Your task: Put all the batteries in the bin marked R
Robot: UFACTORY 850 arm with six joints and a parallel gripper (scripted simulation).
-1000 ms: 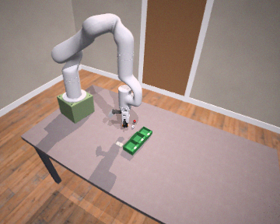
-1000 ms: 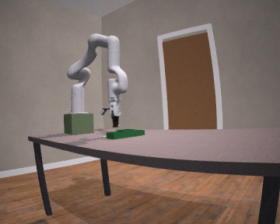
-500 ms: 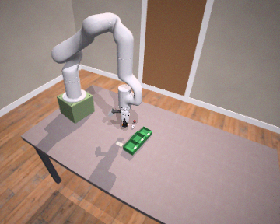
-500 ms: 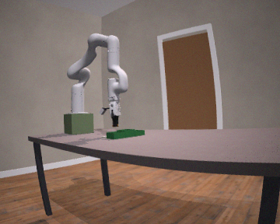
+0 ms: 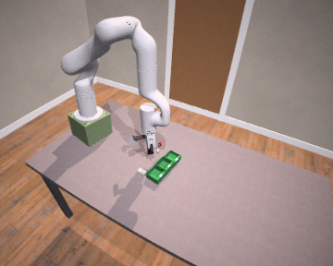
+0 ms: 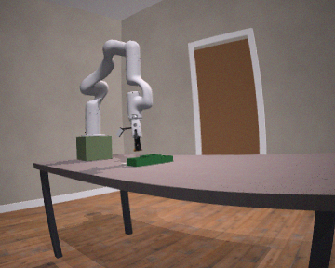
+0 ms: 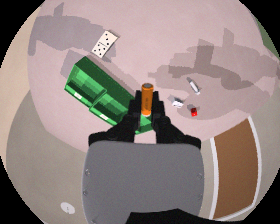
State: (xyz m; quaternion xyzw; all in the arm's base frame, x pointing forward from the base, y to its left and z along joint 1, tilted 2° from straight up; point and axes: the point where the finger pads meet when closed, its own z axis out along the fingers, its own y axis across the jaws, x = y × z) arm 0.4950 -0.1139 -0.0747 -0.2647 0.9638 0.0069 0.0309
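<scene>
My gripper [image 7: 146, 98] [image 5: 150, 151] [image 6: 137, 146] is shut on an orange battery [image 7: 147, 99] and holds it level above the table, just beside one end of the green bin tray [image 7: 91, 88] [image 5: 164, 167] [image 6: 149, 160]. The tray has three compartments in a row; I cannot read its marks. Two small silver-grey cylinders [image 7: 193, 86] [image 7: 176, 102] and a small red thing [image 7: 193, 112] [image 5: 159, 144] lie on the table beyond the gripper.
A white domino-like tile [image 7: 104, 42] [image 5: 141, 171] lies on the table on the tray's other side. The arm's green base block [image 5: 89, 125] [image 6: 94, 147] stands at the table's far left corner.
</scene>
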